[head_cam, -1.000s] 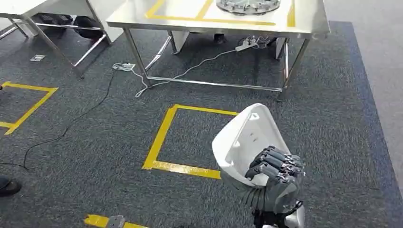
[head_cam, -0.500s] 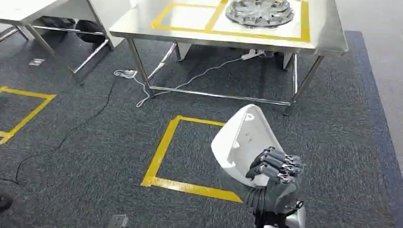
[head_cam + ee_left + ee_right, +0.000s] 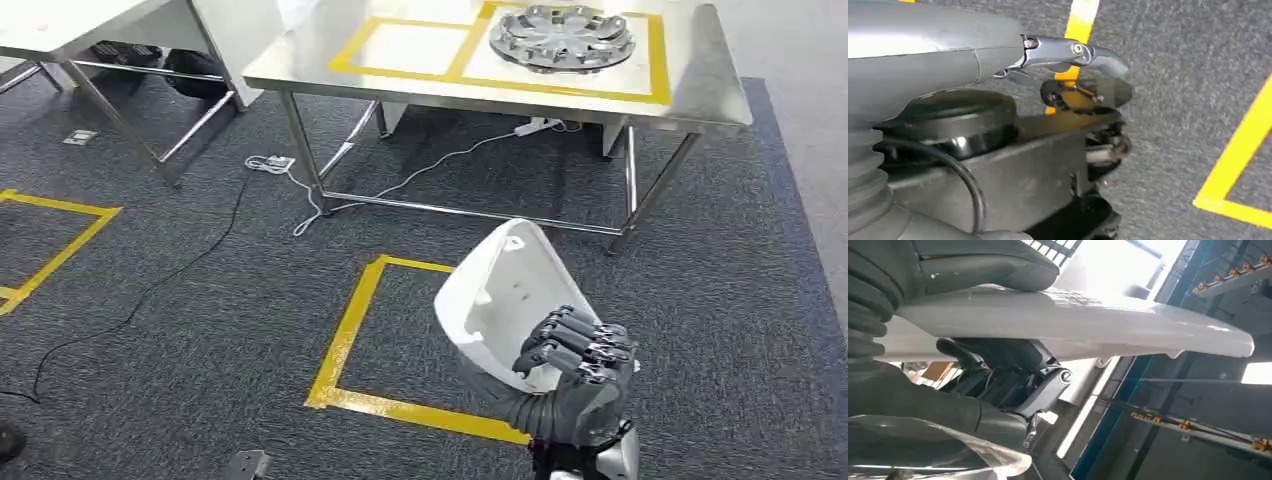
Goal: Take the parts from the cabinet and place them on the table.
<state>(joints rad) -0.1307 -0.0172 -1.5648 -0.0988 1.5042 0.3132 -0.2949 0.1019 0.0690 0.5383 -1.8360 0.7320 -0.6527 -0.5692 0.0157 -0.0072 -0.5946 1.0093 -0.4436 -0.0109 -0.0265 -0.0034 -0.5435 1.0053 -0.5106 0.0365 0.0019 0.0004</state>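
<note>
The right hand (image 3: 575, 370) has its fingers curled around a white plastic part (image 3: 505, 300), which stands above the hand, so the picking seems done, but the steel table (image 3: 700, 85) ahead is not yet reached.
</note>
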